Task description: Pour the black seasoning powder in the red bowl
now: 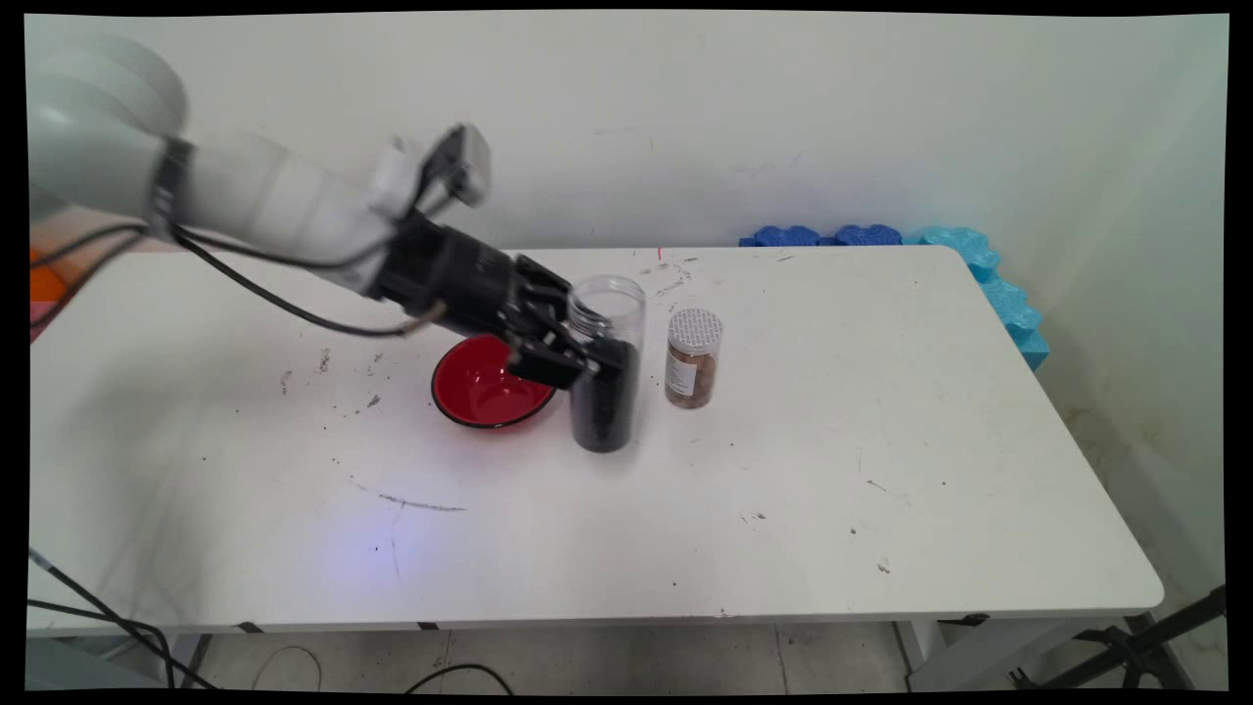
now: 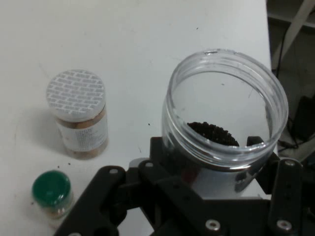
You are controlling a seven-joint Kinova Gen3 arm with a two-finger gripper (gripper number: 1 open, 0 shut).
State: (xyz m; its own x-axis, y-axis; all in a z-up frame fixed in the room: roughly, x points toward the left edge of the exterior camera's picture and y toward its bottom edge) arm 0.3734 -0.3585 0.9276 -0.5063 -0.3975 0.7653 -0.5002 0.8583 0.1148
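Open jar (image 2: 224, 123): clear, smooth, glossy plastic, threaded at the neck; contents dark, coarse and granular, matt. Gripper (image 1: 578, 360): black, matt linkage with bright metal screw heads. Bowl (image 1: 489, 384): red, glossy inside, dark rim. Small jar (image 1: 693, 358): clear plastic, paper label, white cap (image 2: 76, 93) embossed in a brick-like pattern; brown contents. Green-capped jar (image 2: 51, 192): cap smooth, probably plastic. Table (image 1: 881, 441): white, matt, smooth, scuffed and speckled toward its left half. Foam pieces (image 1: 979, 264) beyond the far right corner: blue, bumpy.
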